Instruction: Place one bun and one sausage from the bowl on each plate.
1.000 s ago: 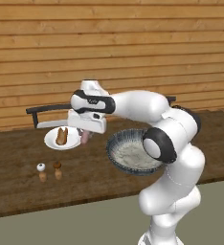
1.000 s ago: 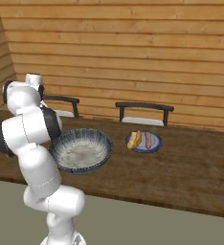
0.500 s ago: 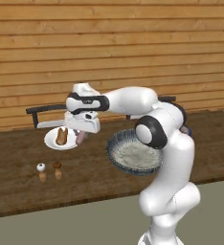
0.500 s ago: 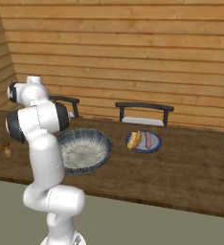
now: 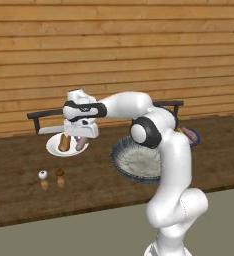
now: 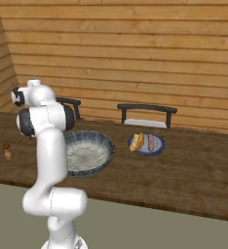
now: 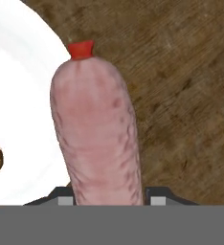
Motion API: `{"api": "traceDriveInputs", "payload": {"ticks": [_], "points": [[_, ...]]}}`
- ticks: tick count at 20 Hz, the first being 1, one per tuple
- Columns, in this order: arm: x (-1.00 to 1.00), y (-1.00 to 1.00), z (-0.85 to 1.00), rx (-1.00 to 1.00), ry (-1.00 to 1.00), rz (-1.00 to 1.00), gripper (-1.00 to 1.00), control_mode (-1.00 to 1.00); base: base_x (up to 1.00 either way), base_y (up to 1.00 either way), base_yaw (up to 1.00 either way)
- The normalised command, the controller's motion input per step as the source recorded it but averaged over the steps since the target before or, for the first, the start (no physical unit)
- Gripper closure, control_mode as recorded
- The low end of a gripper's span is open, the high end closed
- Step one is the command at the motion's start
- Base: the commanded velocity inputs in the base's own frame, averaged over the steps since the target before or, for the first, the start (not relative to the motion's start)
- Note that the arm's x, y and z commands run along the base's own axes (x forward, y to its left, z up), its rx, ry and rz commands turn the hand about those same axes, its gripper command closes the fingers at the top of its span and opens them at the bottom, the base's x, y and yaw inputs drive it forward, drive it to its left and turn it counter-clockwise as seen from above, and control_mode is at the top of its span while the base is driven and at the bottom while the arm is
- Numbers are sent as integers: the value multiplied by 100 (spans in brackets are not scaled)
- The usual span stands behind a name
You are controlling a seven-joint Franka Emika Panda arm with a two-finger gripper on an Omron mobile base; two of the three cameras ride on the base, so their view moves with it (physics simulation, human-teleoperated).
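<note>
Left base view: gripper (image 5: 79, 141) pinches a sausage (image 5: 81, 145) upright over the white plate (image 5: 55, 148), bun (image 5: 64, 142) beside it; bowl (image 5: 123, 159) sits to the right. Right base view: blue-grey plate (image 6: 158, 147) holds a bun and sausage beside the bowl (image 6: 101, 146). Hand view: pink sausage (image 7: 97, 139) clamped between the fingers, hanging over the plate's (image 7: 23, 105) edge and wood table (image 7: 181, 86).

A simulated home dining spot: wood-plank walls, a dark wooden table (image 6: 184, 165) (chairs (image 6: 146, 114) tucked behind).

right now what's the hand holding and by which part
The sausage, gripped at one end; its red-tipped far end hangs free over the white plate's edge.
</note>
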Motion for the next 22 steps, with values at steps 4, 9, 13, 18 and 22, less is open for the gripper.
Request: {"api": "traceDriveInputs", "payload": {"ticks": [4,9,13,18,22], "points": [[40,27,-20,-4,5,0,100,-100,0,0,0],[18,10,-20,0,0,0,100,-100,0,0,0],[21,0,-36,0,0,0,100,-100,0,0,0],[21,0,-19,0,0,0,100,-100,0,0,0],[37,3,-11,0,0,0,100,-100,0,0,0]]}}
